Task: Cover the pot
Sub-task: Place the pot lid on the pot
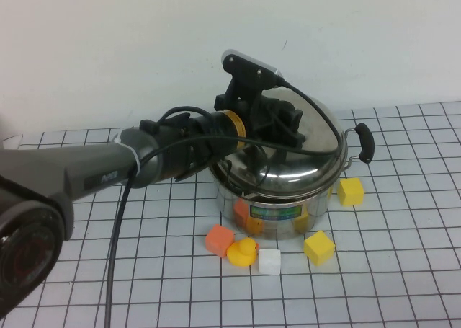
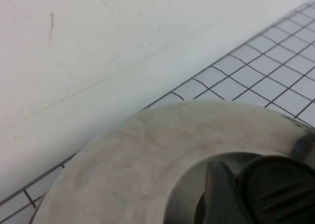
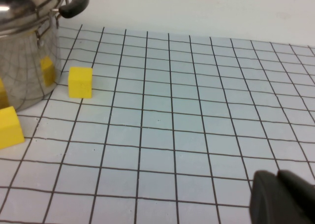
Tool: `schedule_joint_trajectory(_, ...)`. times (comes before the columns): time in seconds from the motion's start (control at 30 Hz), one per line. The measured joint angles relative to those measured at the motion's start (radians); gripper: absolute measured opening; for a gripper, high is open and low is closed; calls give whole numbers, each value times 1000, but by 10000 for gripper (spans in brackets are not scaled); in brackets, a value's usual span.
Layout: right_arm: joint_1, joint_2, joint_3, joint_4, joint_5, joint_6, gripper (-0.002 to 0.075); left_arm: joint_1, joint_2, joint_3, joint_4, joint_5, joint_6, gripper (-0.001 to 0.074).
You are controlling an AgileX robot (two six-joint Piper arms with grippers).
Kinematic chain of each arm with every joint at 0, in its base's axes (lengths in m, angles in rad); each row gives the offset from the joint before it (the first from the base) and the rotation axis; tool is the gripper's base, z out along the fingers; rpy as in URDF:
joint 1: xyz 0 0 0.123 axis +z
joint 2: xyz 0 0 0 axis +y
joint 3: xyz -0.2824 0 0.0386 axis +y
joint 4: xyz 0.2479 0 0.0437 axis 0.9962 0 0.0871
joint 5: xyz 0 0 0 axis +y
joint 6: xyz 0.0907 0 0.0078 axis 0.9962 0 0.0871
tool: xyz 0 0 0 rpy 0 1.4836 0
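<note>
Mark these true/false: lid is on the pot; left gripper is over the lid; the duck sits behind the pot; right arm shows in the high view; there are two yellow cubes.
1. The lid is on the pot. True.
2. The left gripper is over the lid. True.
3. The duck sits behind the pot. False: it is in front, between the orange cube and white cube.
4. The right arm shows in the high view. False: only the right wrist view shows a dark bit of the right gripper, above the grid table.
5. There are two yellow cubes. True.
</note>
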Motion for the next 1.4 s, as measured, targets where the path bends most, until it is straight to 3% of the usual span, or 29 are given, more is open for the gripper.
schedule_joint_trajectory(0.43,0,0,0,0,0,0,9,-3,2,-8,10,86,-22,326)
schedule_joint_trajectory(1.4,0,0,0,0,0,0,9,-3,6,-12,129,88,-165,326)
